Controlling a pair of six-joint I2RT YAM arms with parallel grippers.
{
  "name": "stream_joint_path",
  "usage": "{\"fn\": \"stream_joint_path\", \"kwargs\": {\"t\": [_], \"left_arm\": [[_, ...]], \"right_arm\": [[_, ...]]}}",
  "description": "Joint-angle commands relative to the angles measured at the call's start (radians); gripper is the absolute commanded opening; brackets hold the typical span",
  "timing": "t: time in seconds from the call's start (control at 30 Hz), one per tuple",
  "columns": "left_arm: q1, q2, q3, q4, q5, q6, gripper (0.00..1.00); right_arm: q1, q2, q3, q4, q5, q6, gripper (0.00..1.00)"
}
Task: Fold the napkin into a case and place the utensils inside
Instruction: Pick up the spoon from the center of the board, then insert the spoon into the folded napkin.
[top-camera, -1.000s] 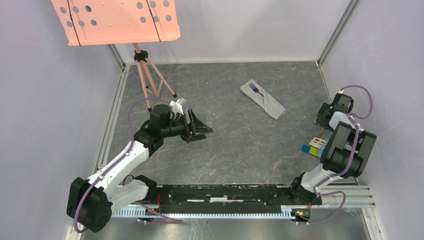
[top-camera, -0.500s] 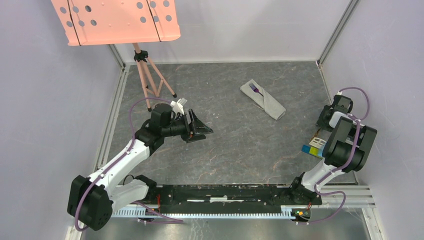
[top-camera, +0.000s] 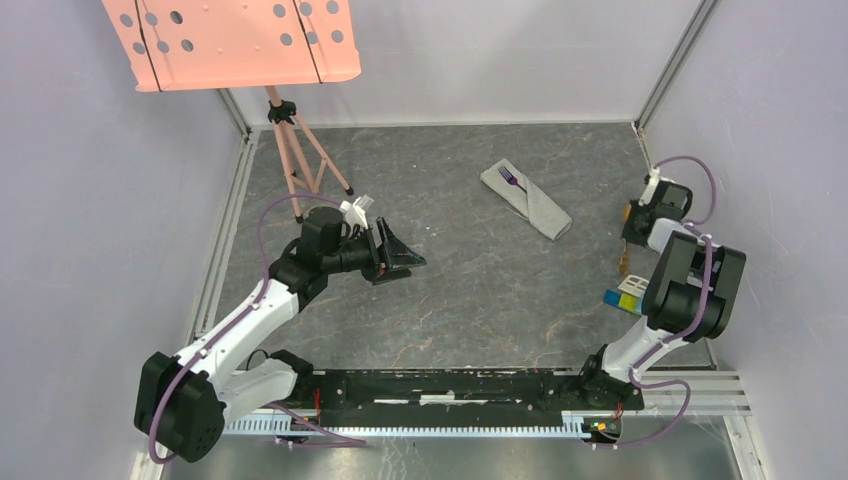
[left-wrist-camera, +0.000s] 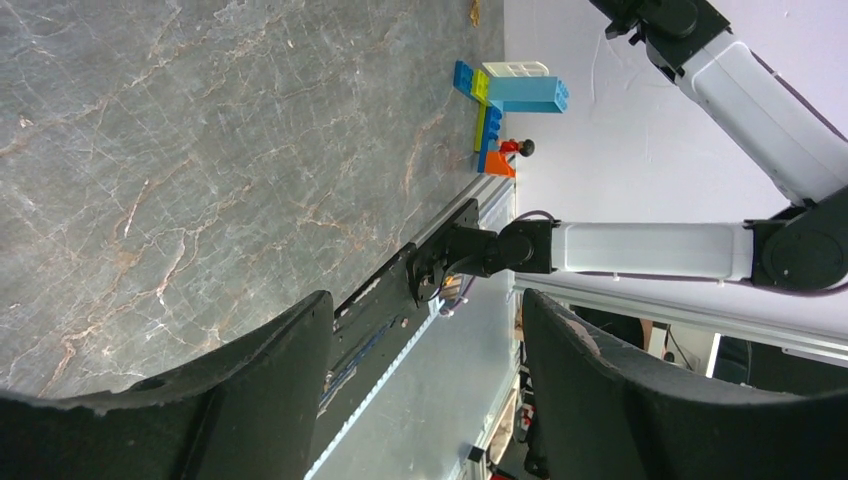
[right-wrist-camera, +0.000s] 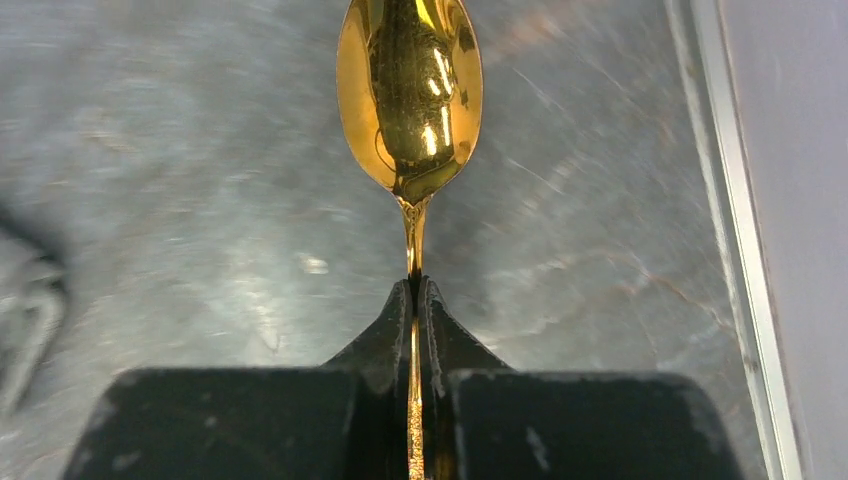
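Since a second ago the right gripper (right-wrist-camera: 415, 288) has travelled along the right edge toward the far side of the table (top-camera: 480, 290), and its jaws have come together. They now pinch the thin stem of the spoon (right-wrist-camera: 410, 90) tightly, and the gold bowl stands out just beyond the fingertips. From above the spoon is too small to follow, so I cannot say if it touches the surface. The case (top-camera: 535, 205), a narrow folded grey cloth, lies well apart from this gripper, toward the far middle, with the purple fork (top-camera: 511, 178) showing at its far end. The left gripper (left-wrist-camera: 425, 300) hovers over the left half with jaws wide and nothing between them. The table is dark grey with marble-like veins, and toy blocks (top-camera: 628, 293) sit near its right edge beside the right arm. Pale lilac walls (top-camera: 90, 200) close the space, and a salmon-pink perforated panel (top-camera: 230, 40) stands on a tripod (top-camera: 300, 160) at the far left.
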Motion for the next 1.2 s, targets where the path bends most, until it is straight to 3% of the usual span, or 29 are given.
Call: {"fn": "stream_joint_path", "kwargs": {"t": [0.0,0.23,0.33,0.6,1.17], "left_arm": [[0.0,-0.051,-0.012,0.03,-0.022,0.032,0.76],[-0.001,-0.067,-0.019,0.024,-0.019,0.038,0.76],[0.0,-0.06,-0.007,0.014,-0.017,0.051,0.76],[0.0,-0.048,-0.015,0.028,-0.038,0.048,0.76],[0.001,-0.002,0.004,0.04,-0.053,0.048,0.76]], "right_arm": [[0.095,-0.13,0.003,0.212,-0.122,-0.093,0.0],[0.312,-0.114,0.212,0.207,-0.277,-0.228,0.0],[0.4,-0.042,0.329,0.154,-0.378,-0.291,0.0],[0.593,0.182,0.623,-0.011,-0.413,-0.423,0.0],[0.639,0.402,0.745,0.015,-0.482,-0.436,0.0]]}}
